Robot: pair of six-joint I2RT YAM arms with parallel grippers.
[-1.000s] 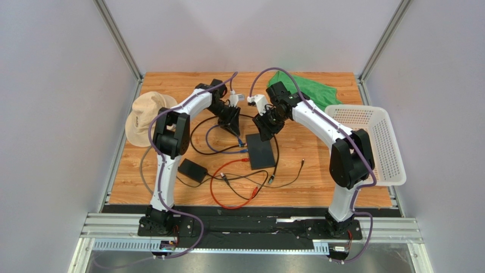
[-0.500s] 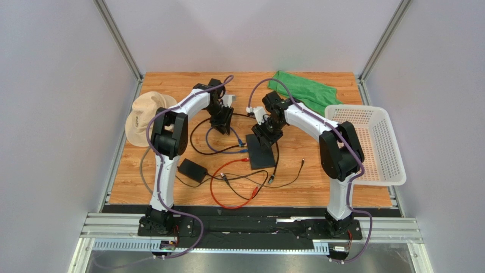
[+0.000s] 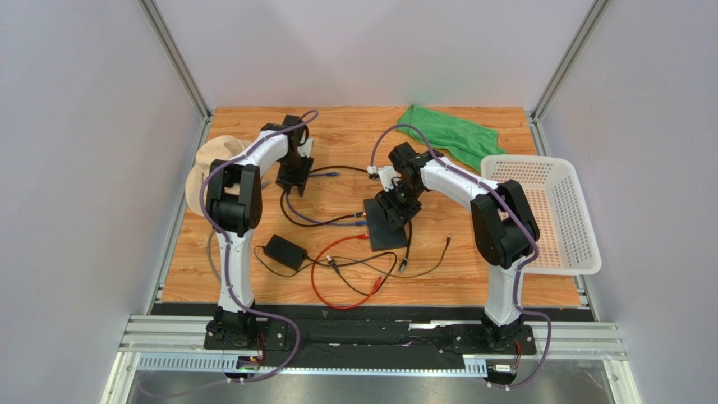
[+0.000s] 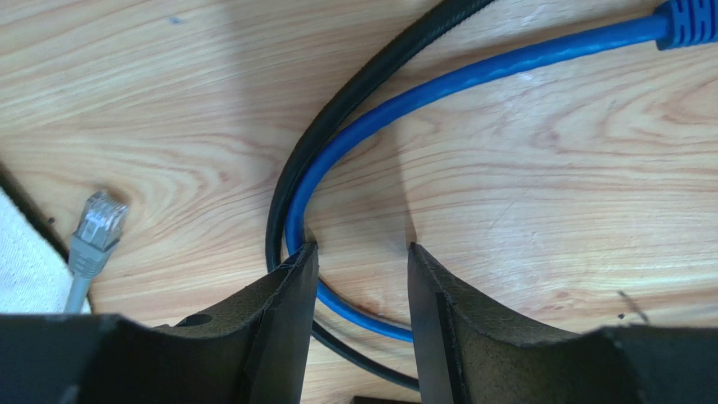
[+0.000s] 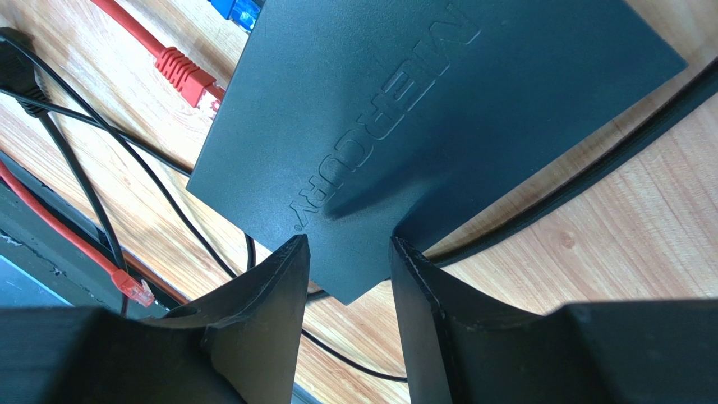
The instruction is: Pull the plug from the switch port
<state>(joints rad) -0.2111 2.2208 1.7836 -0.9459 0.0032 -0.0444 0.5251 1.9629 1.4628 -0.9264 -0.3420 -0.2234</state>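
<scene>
The switch [image 3: 386,236], a flat black box, lies on the wood-grain table [image 3: 472,269] directly below the right gripper [image 3: 393,206], which hangs over the box's far end.

Overhead view: pale walls close the cell on three sides. The left gripper [image 3: 294,181] is well apart from the switch, low over looped cables, with a tan hat [image 3: 198,177] just outboard of it. Outboard of the right gripper lie a green cloth [image 3: 447,135] and a white basket [image 3: 543,210], with bare wood between.

Left wrist view: the fingers stand apart, released. A blue cable [image 4: 472,80] and a black cable [image 4: 352,93] curve side by side on the wood and cross beneath the gap. An unplugged grey plug [image 4: 97,223] lies to one side.

Right wrist view: the jaws stand apart, clamping nothing, with one corner of the switch showing in the gap. Whether the fingertips touch it cannot be told. Ahead of the fingers, a red plug [image 5: 181,66] and a blue plug [image 5: 234,8] meet one edge of the box; how deep each sits cannot be told. This view alone shows raised lettering on the box top.
</scene>
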